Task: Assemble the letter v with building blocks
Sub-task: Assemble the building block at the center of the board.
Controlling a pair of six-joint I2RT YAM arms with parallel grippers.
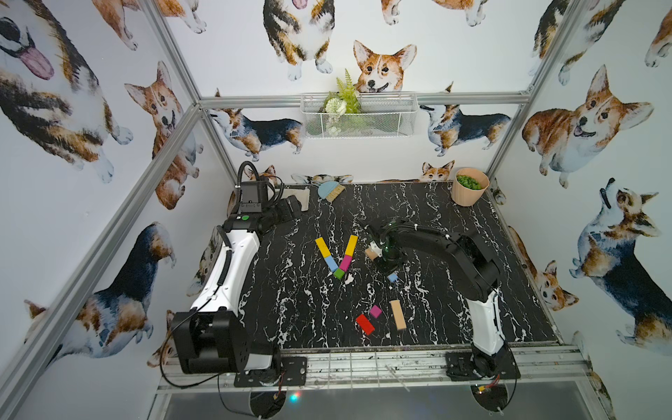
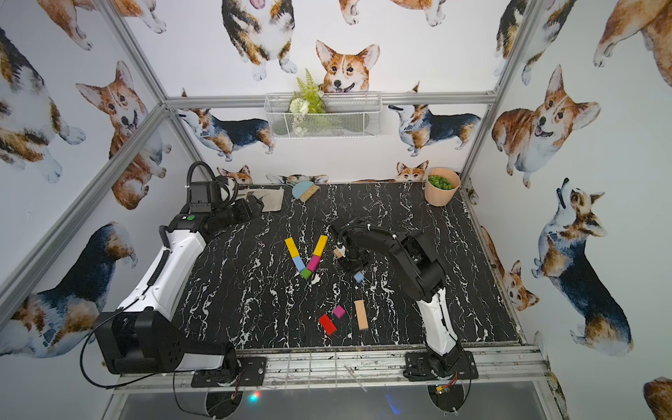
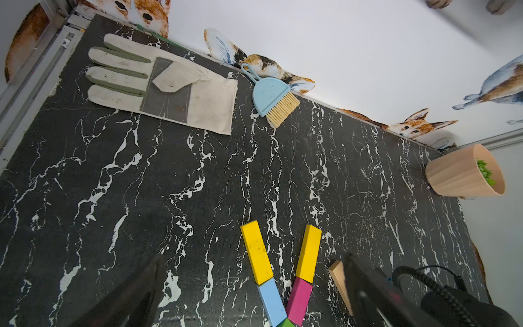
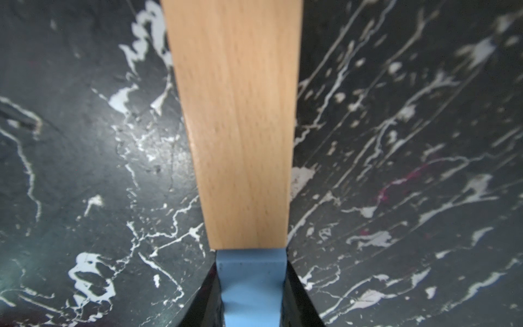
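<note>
Five blocks point(image 1: 331, 263) lie V-shaped on the worktop point(image 1: 436, 218). The right pincer point(image 1: 379, 254) has its fingers around a blue block point(image 1: 372, 252) just right of them, while the left pincer point(image 1: 292, 208) stands open far-left. A careless swing could knock the yellow bar point(image 1: 351, 245) askew.

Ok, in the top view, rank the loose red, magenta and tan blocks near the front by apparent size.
Largest: tan block.
Middle: red block.
Smallest: magenta block.
They lie close together, so nearness hardly matters.
</note>
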